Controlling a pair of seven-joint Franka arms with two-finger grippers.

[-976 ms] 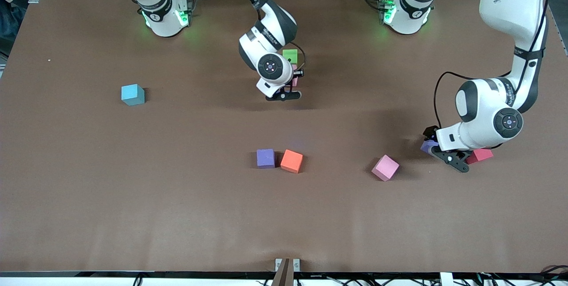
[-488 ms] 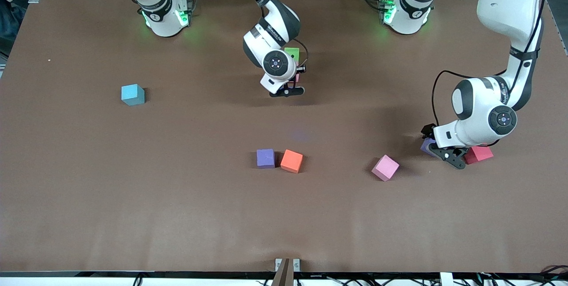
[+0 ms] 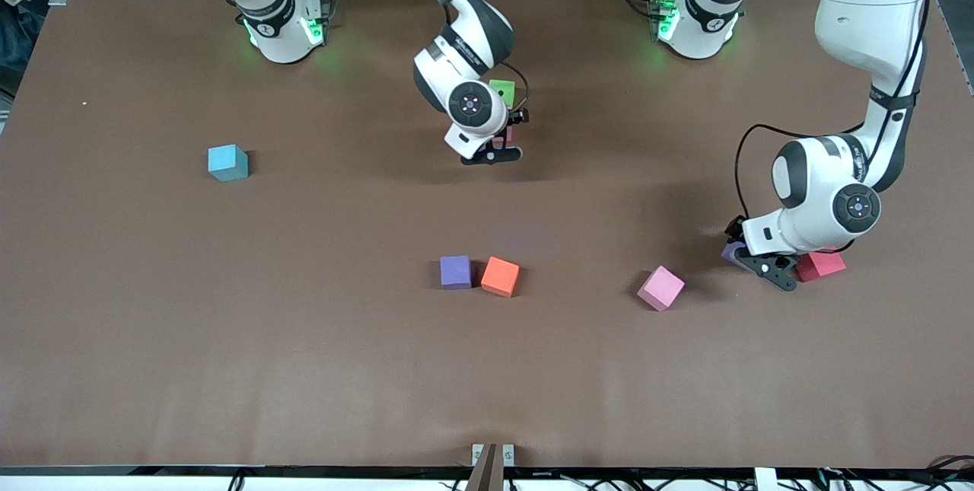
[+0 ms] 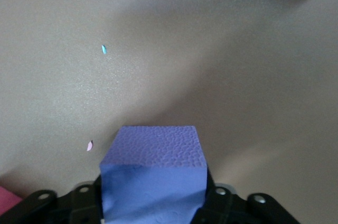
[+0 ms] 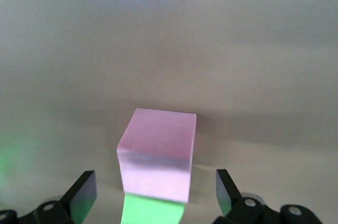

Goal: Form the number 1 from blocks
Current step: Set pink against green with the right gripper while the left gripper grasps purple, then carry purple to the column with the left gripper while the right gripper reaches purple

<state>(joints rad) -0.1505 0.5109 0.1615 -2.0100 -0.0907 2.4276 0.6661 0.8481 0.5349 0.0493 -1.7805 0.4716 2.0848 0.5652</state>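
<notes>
1. the brown table [image 3: 228,339] carries everything, with both arms reaching down onto it.
2. the left gripper [image 3: 749,257] is low at the left arm's end of the table, its fingers closing around a purple block [image 4: 152,171] between them; only a sliver of that block [image 3: 732,251] shows in the front view.
3. the right gripper [image 3: 498,142] is low over the middle of the table near the bases, its fingers [image 5: 80,192] spread wide with gaps on both sides of a pink block [image 5: 157,152] sitting between them, not gripped.
4. a green block [image 3: 502,91] touches that pink block on the side toward the bases, just by the right gripper.
5. a red cube [image 3: 820,266] lies just beside the left gripper.
6. a second pink block [image 3: 660,288] lies near the left gripper, toward the table's middle.
7. a second purple block [image 3: 455,272] and an orange cube [image 3: 500,276] sit side by side, well apart from both grippers.
8. a light blue cube [image 3: 227,163] lies toward the right arm's end, well apart from the right gripper.
</notes>
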